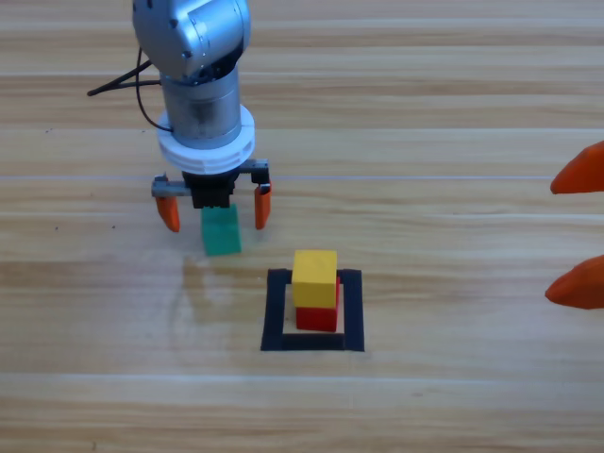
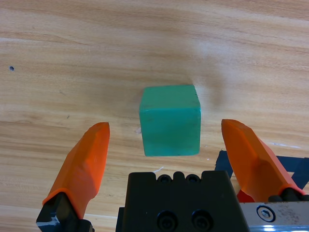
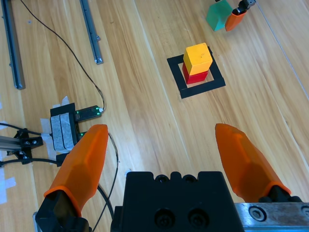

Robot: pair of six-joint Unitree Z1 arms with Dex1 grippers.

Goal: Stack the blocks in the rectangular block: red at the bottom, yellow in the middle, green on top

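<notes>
The green cube is sitting on the bare wooden table, outside and to the upper left of the black tape rectangle. The left gripper is hovering over it with its orange jaws spread wide, one on either side of the cube and touching neither face; the left wrist view is showing the green cube centred between them. Inside the rectangle, the yellow cube is resting on top of the red cube, forming a two-block stack. The right gripper is waiting at the picture's right edge, well apart from the stack, its jaws also spread open and holding nothing.
</notes>
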